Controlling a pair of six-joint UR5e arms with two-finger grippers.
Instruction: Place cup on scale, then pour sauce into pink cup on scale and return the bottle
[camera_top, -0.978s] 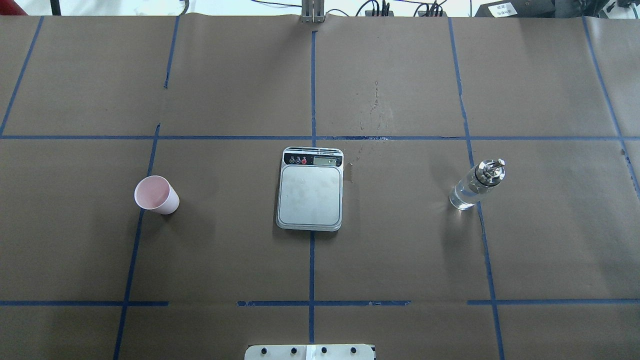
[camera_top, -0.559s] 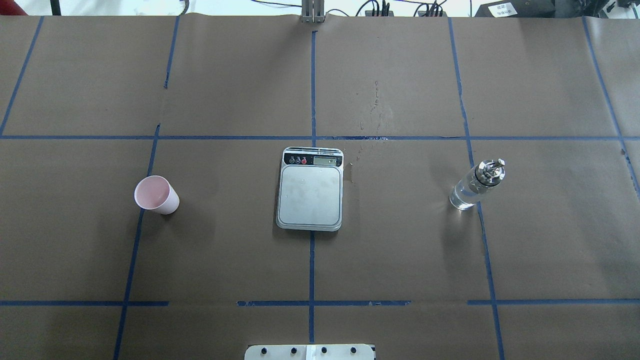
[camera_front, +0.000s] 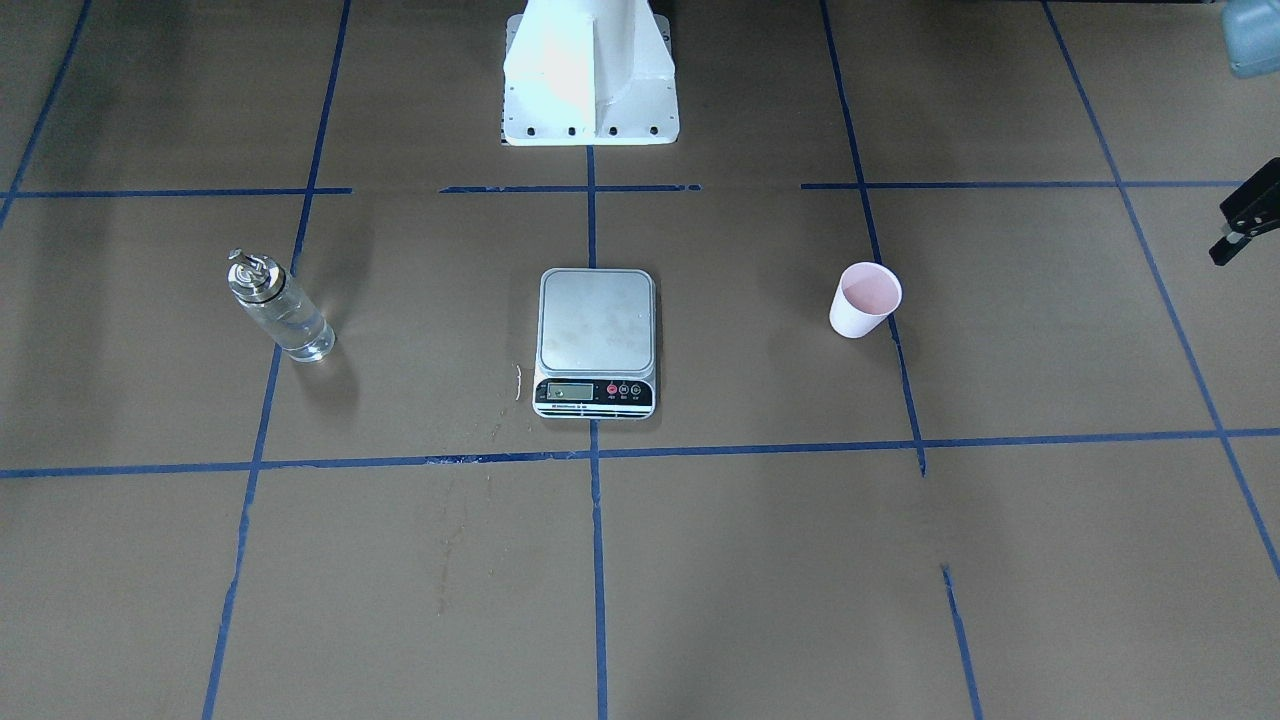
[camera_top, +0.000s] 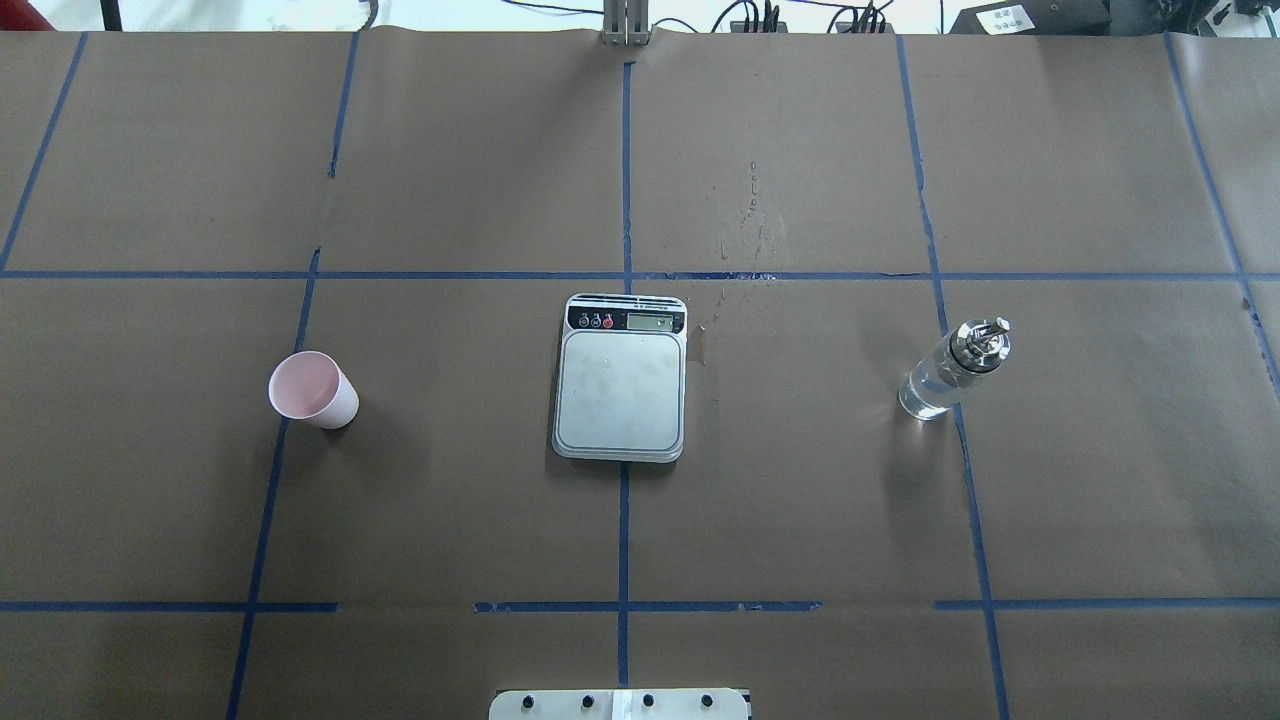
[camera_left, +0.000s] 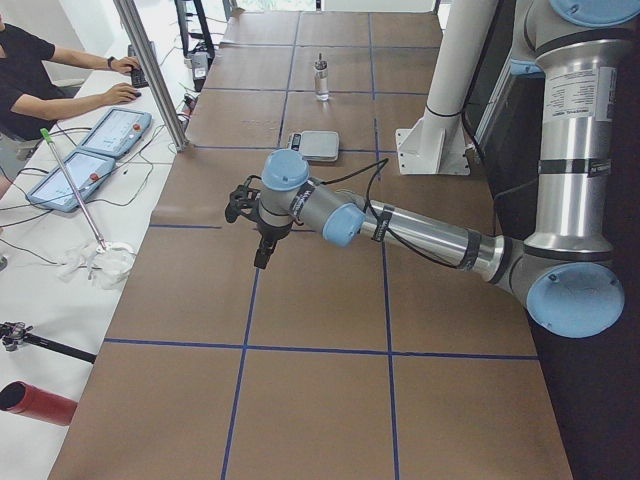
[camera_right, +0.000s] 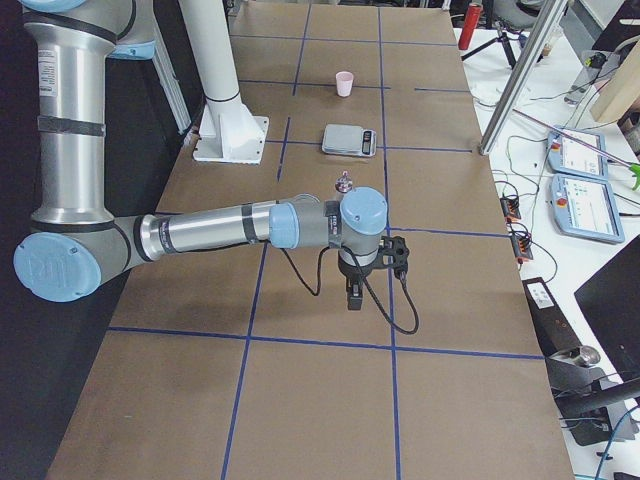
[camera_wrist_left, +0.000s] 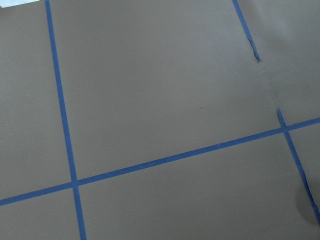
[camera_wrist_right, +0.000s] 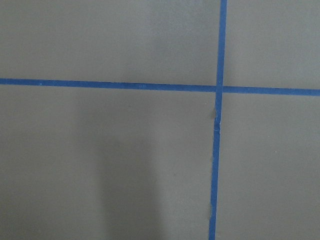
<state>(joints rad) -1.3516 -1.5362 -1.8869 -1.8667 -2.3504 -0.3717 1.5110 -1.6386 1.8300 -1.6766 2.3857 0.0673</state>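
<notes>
The pink cup (camera_top: 312, 390) stands upright on the table's left side, but on the right in the front-facing view (camera_front: 865, 298). The scale (camera_top: 621, 385) sits in the middle with a bare platform (camera_front: 597, 320). The clear bottle (camera_top: 950, 372) with its silver spout cap stands on the right, holding clear sauce (camera_front: 290, 325). My left gripper (camera_left: 262, 255) hangs over bare paper far left of the cup; only a black edge of it shows in the front-facing view (camera_front: 1240, 215). My right gripper (camera_right: 352, 298) hangs over bare paper right of the bottle (camera_right: 345, 183). I cannot tell whether either is open or shut.
Brown paper with blue tape lines covers the table. The white robot base (camera_front: 590, 75) stands in front of the scale. Dried splash marks (camera_top: 750, 215) lie beyond the scale. An operator (camera_left: 30, 70) and tablets (camera_left: 85, 165) are at a side bench.
</notes>
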